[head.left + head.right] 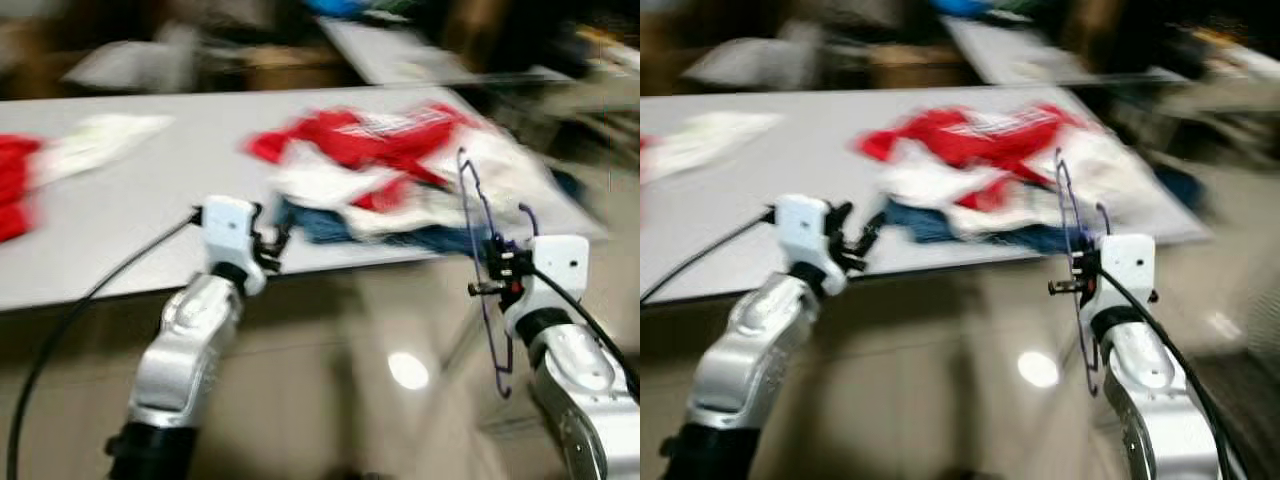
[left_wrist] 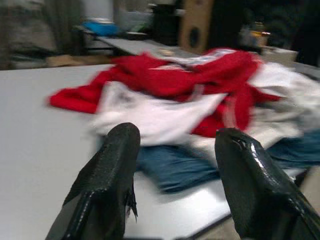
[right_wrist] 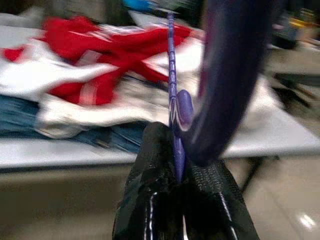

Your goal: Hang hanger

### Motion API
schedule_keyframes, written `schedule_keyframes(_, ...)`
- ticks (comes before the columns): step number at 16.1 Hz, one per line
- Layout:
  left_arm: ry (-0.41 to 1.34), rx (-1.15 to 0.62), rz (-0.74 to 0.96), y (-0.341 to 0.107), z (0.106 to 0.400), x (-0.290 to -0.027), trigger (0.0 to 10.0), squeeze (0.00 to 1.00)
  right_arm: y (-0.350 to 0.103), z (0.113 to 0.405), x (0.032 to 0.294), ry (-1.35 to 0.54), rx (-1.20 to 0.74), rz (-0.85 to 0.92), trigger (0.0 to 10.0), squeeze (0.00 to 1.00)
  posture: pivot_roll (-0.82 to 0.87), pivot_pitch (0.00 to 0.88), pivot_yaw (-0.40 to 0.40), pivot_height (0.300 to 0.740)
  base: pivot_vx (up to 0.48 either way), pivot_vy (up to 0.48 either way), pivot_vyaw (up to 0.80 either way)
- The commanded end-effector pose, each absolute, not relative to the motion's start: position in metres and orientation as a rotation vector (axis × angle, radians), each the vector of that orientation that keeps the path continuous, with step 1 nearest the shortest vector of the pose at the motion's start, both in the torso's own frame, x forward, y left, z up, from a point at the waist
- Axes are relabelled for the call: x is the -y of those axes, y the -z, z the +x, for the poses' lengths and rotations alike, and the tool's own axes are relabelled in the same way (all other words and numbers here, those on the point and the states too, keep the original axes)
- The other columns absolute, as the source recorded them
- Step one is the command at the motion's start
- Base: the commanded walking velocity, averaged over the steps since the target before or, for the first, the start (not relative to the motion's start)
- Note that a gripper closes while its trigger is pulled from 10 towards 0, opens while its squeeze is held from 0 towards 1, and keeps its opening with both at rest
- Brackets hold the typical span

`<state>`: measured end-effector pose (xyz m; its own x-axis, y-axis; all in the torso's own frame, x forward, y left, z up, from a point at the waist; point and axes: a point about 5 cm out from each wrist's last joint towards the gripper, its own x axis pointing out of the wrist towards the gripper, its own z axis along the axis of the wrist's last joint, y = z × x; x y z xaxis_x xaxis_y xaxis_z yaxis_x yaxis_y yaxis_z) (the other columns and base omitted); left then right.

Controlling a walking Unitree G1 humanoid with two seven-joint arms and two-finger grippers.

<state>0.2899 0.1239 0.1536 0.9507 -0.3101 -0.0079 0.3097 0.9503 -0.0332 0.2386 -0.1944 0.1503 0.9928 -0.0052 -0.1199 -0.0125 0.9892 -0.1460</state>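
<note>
A: Purple wire hanger (image 1: 487, 262) is pinched in the right gripper (image 1: 490, 272), fingers pressed together on the thin rod, at about 4 o'clock of the head view, just off the desk (image 1: 130, 200) edge. Hanger stands roughly upright, hook end not clear through the blur.

B: Left gripper (image 1: 272, 243)?

A: Spread, holding nothing, at 9 o'clock, hovering at the near desk edge and pointing toward the clothes pile (image 1: 390, 175).

B: Any rail or rod to hang on?

A: Can't tell, background at 12 o'clock is too blurred. Whole frame is smeared, so probably the robot is walking or turning.

B: Step tips?

A: My read: keep the pinch firm, since thin wire may twist between smooth fingers. Carry it upright, clear of the pile so it doesn't snag fabric. Line the hook up square to whatever rail comes up before letting go.

B: Materials?

A: Hanger is thin, glossy, stiff-looking wire, a narrow loop shape. Pile is soft crumpled cloth: red, white, and blue denim-like at the near side. Desk is smooth, matte, pale grey. Floor (image 1: 400, 370) is shiny tile with a light glare.
</note>
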Motion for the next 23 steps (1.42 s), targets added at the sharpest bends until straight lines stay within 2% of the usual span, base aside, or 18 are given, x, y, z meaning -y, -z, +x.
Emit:
schedule_keyframes(1,0.339,0.013,-0.040,-0.159,0.291,-0.119,10.0,0.00,-0.154,0.240,0.193,-0.006,-0.104,-0.154,10.0,0.00,-0.05,0.000,-0.008,0.740,0.000,0.000,-0.74)
schedule_keyframes(9,0.323,0.022,-0.036,-0.161,0.299,-0.123,10.0,0.00,-0.157,0.242,0.189,-0.034,-0.079,-0.193,10.0,0.00,-0.05,0.000,-0.002,0.740,0.280,0.000,-0.09)
schedule_keyframes(12,0.318,0.028,-0.032,-0.163,0.302,-0.125,10.0,0.00,-0.157,0.243,0.190,-0.033,-0.079,-0.197,10.0,0.00,-0.06,0.000,0.001,0.740,0.370,0.000,-0.66)
schedule_keyframes(23,0.308,0.038,-0.001,-0.164,0.305,-0.125,10.0,0.00,-0.159,0.247,0.188,-0.048,-0.060,-0.246,10.0,0.00,-0.05,0.006,-0.008,0.740,0.368,0.000,0.00)
